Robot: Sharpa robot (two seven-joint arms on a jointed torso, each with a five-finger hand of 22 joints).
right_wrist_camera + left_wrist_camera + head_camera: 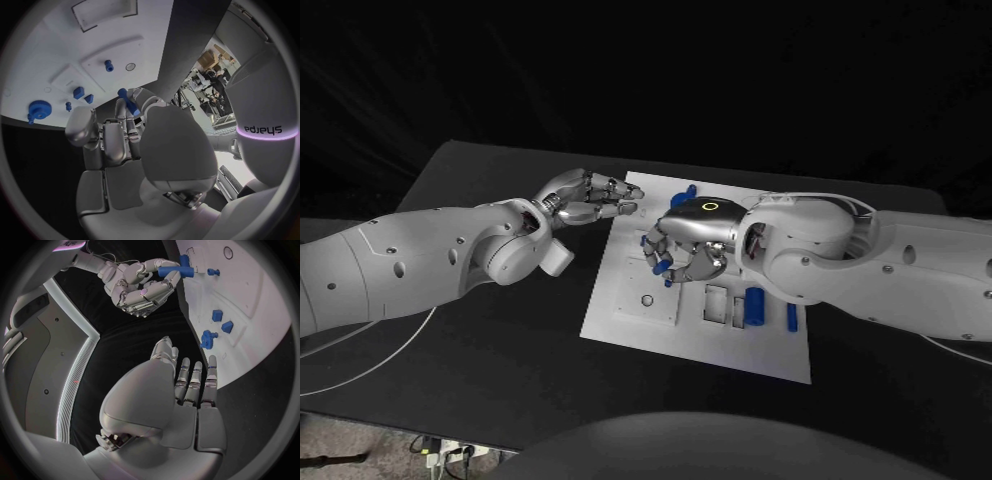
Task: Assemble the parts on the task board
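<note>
The white task board lies in the middle of the black table. My right hand hovers over the board's middle and pinches a long blue part, which also pokes out between its fingertips. My left hand is at the board's far left edge, holding nothing, its fingers stretched toward the board. On the board lie a blue gear, two small blue blocks, a short peg and two blue bars near the right side.
Rectangular recesses and a round hole sit in the board's near half. Black table surrounds the board, and a white cable trails along it under my left arm.
</note>
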